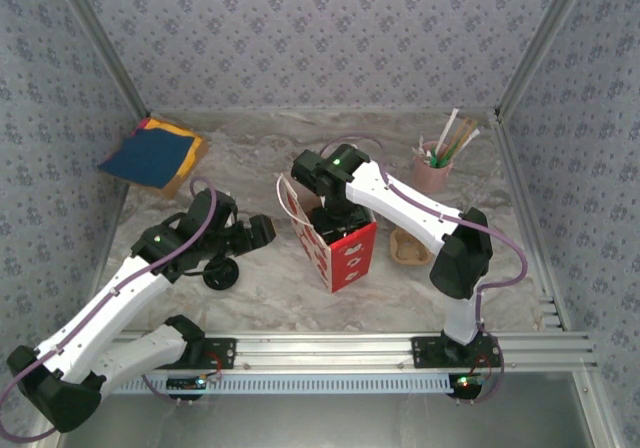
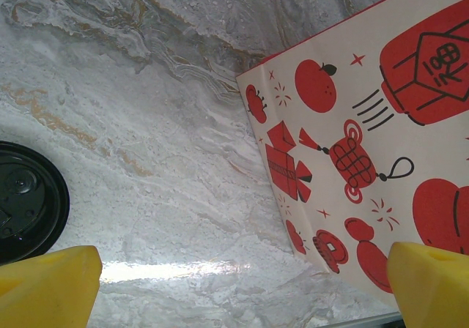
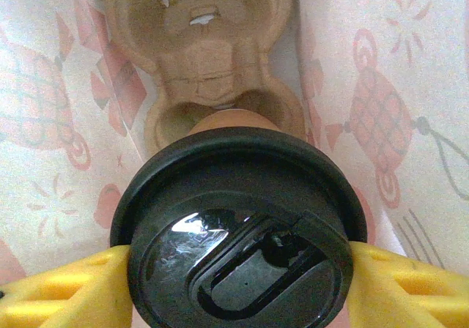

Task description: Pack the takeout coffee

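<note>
The takeout coffee is a brown paper cup [image 3: 227,121] with a black lid [image 3: 238,225]. My right gripper [image 3: 238,284] is shut on it, a yellow finger [image 3: 66,291] on each side of the lid. It hangs inside the red-and-white paper bag [image 1: 340,253], over a tan pulp cup carrier [image 3: 209,57] at the bag's bottom. From above, the right gripper [image 1: 330,213] reaches down into the bag's mouth. My left gripper [image 2: 242,284] is open and empty over the marble, to the left of the bag [image 2: 374,138].
A loose black lid [image 2: 26,200] lies on the table by the left gripper [image 1: 250,236]. A pink cup of straws [image 1: 435,168] stands back right. A tan pulp piece [image 1: 408,248] lies right of the bag. A blue and yellow cloth [image 1: 152,156] lies back left.
</note>
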